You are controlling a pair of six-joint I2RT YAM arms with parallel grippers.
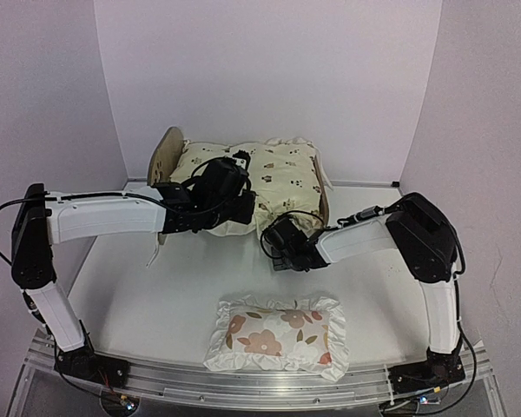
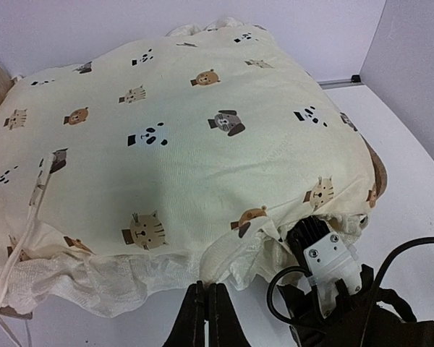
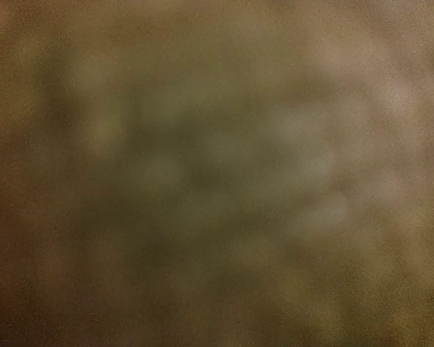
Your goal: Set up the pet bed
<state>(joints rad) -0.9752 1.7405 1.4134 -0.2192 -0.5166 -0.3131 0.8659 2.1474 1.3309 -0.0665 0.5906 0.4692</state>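
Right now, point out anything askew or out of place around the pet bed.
The cream cushion sits bunched on the pet bed, its ruffled near edge spilling over the frame and one tie string dangling. The flowered pillow lies on the table, apart from the bed. The right wrist view is a brown blur.

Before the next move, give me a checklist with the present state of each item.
1. Cushion on the pet bed: ok. It covers the frame, and only the headboard shows at one end.
2. Left gripper shut: ok. Its fingers are together at the cushion's near edge. Whether they pinch fabric: cannot tell.
3. Right gripper state: cannot tell. It is at the cushion's near corner, and its wrist view is a brown blur.
4. Pillow on the bed: not ok. It lies on the table near the arm bases, apart from the bed.
5. Tie string fastened: not ok. One hangs loose.
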